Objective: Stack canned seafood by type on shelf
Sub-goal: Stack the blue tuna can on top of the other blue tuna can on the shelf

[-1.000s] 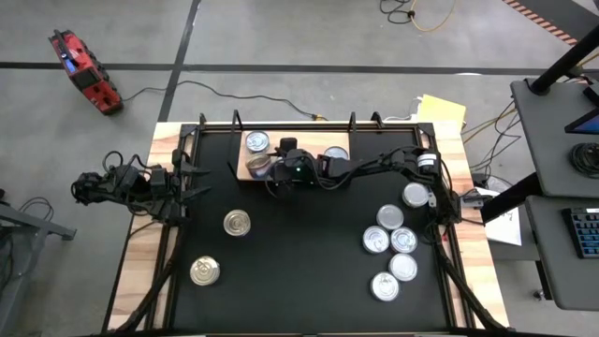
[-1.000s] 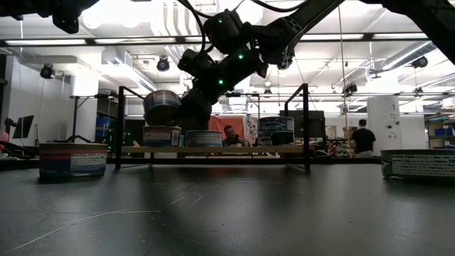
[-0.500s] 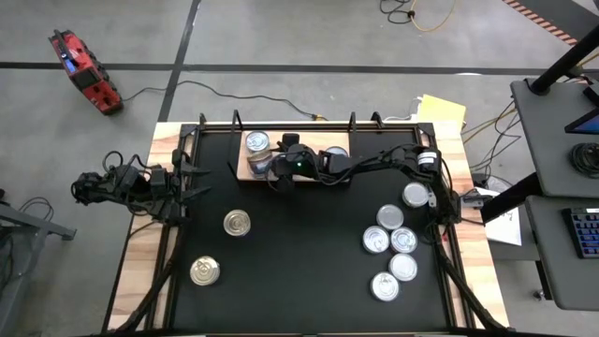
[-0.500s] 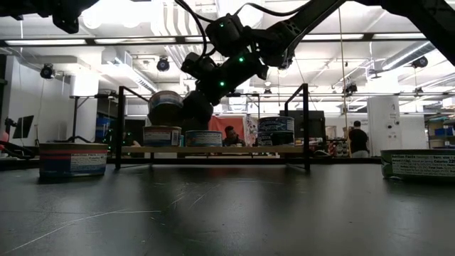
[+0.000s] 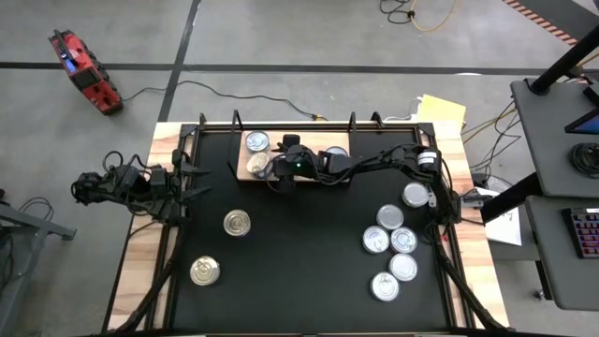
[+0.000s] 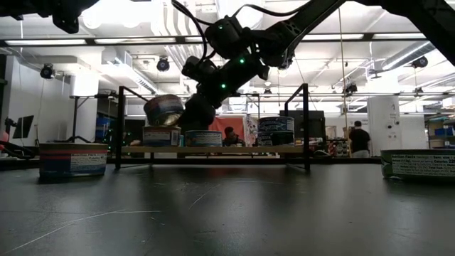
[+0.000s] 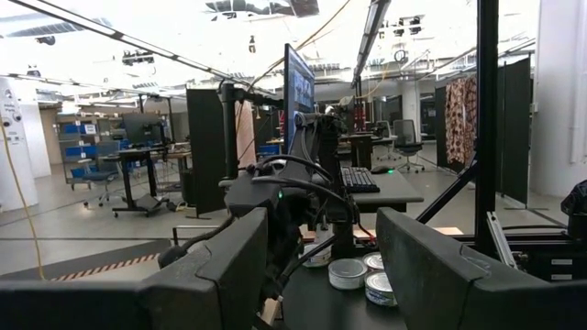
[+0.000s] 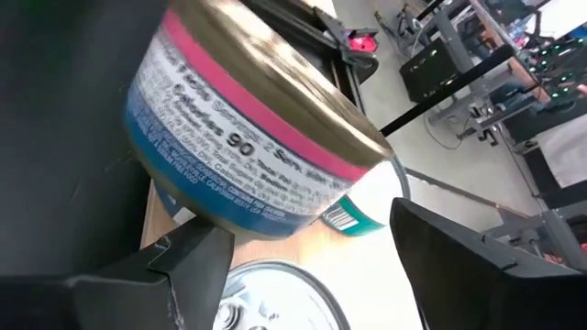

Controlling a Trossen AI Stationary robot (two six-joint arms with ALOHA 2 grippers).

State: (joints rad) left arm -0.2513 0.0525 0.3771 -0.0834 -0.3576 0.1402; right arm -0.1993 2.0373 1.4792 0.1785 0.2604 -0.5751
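Note:
The shelf (image 5: pixel 304 171) is a wooden board at the table's far middle, and several cans stand on it. My right gripper (image 5: pixel 273 170) reaches over its left part, level with a second tier. A blue-and-pink-labelled can (image 6: pixel 163 110) sits tilted between its open fingers (image 8: pixel 303 266), right above a can (image 6: pixel 162 135) that stands on the shelf (image 6: pixel 213 150). More cans stand on the shelf (image 6: pixel 204 138) (image 6: pixel 276 131). My left gripper (image 5: pixel 192 178) waits open at the table's left edge, holding nothing (image 7: pixel 316 266). My right gripper comes slanting down from the table's right side. One finger (image 8: pixel 188 261) lies against the tilted can's side wall near its lower rim (image 8: pixel 206 220). The other finger (image 8: pixel 477 257) stands clear of the can. The can's low edge is at the top of the can beneath.
Two gold-topped cans (image 5: pixel 237 223) (image 5: pixel 205 271) stand on the table's left half. Several silver-topped cans (image 5: pixel 393 241) cluster on the right. Black frame posts (image 6: pixel 119 128) (image 6: pixel 307 128) rise at the shelf's two ends. People stand in the room beyond.
The can at my right gripper was steeply tilted above the shelved can and now leans less. The gripper has stayed over the shelf's left part.

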